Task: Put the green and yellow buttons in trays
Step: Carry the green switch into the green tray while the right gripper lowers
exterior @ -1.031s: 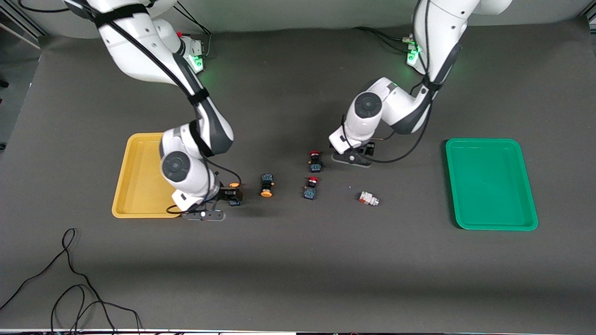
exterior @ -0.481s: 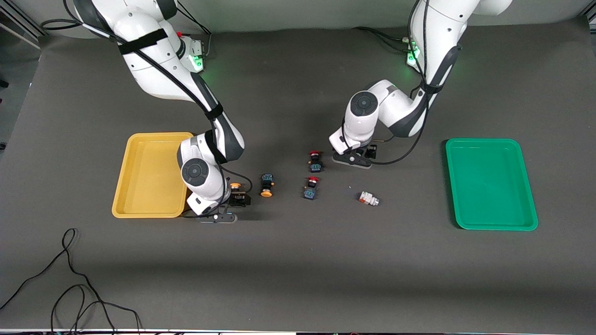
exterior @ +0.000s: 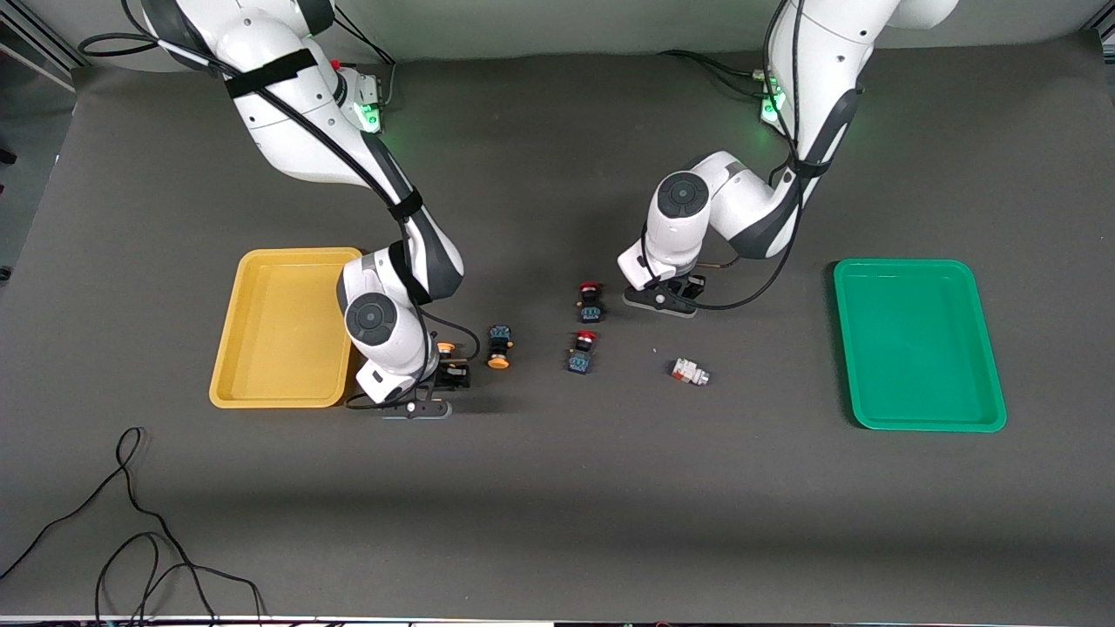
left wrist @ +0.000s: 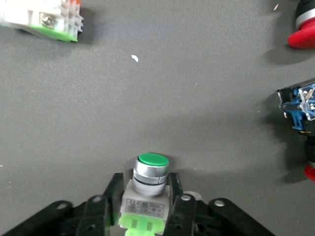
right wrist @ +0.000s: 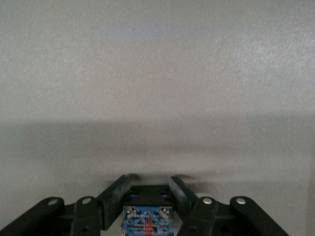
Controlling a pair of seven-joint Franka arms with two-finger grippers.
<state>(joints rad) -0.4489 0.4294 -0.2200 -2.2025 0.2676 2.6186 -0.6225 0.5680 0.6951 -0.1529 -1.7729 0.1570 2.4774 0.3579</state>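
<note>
Two robot arms work low over a dark grey bench (exterior: 557, 488). Left gripper (left wrist: 145, 196) jaws clasp a green-capped button (left wrist: 151, 169); right gripper (right wrist: 147, 196) jaws clasp a blue-bodied button (right wrist: 146, 219) beside the yellow tray (exterior: 270, 326). Green tray (exterior: 915, 344) lies toward the left arm's end. Black cables (exterior: 131, 540) trail along the bench's near edge.

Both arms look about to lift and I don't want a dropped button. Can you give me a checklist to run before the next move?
1. Left gripper shut on green-capped button: ok.
2. Right gripper shut on yellow-capped button: ok.
3. Green tray free to receive: ok.
4. Yellow tray free to receive: ok.
5. Red-capped buttons untouched: ok.
6. Grip firmness: cannot tell.
</note>
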